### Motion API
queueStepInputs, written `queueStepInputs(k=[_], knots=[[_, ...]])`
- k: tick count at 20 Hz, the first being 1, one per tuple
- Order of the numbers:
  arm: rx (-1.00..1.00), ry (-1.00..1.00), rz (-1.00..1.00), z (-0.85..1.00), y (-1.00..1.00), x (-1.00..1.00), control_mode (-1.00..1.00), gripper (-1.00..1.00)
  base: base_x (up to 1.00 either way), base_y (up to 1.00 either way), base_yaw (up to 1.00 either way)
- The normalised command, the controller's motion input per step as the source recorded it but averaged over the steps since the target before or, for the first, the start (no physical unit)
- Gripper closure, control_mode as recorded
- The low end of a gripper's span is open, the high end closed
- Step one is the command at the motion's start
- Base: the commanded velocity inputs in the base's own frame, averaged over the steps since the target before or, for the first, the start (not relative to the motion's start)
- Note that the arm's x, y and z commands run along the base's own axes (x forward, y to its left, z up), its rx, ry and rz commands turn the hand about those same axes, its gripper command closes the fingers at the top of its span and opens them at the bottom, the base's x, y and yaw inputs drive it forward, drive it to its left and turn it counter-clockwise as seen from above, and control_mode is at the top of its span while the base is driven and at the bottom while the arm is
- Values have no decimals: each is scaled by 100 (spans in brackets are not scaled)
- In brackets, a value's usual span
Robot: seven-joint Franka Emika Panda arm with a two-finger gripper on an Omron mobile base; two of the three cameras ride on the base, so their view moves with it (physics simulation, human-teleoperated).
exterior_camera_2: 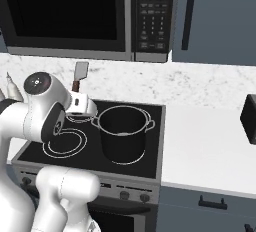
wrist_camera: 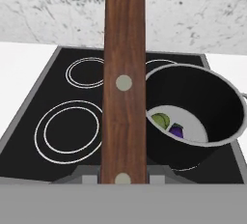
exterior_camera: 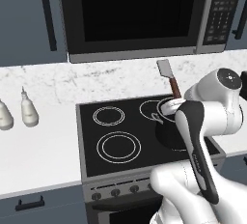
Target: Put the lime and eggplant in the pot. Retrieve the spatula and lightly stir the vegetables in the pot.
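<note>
We see the tool (wrist_camera: 123, 178) clamped on the spatula (wrist_camera: 124, 80) handle, blade up, held w/ the stove (exterior_camera: 91, 143) below, beside the pot (wrist_camera: 198, 117). Pot sits on the stove's right side. Lime (wrist_camera: 161, 120) & eggplant (wrist_camera: 176, 131) lie touching on pot bottom.

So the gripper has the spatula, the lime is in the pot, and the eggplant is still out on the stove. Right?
Not quite. The eggplant is already in the pot, beside the lime; the hand view shows both on the pot's bottom. The rest holds: the gripper is shut on the spatula.
</note>
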Motion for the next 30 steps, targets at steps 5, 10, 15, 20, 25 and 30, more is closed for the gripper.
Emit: queueStepInputs(k=[5, 10, 15, 20, 25, 30], knots=[[0, 0, 0, -10, -17, 1, -100, 100, 0, 0, 0], [-5, 0, 0, -9, -38, 4, -100, 100, 0, 0, 0], [-3, 0, 7, -17, -79, 41, -100, 100, 0, 0, 0], [-2, 0, 9, -17, -80, 32, -100, 100, 0, 0, 0], [-2, 5, 0, -3, -7, 19, -100, 100, 0, 0, 0], [-15, 2, 0, -1, -23, 53, -100, 100, 0, 0, 0]])
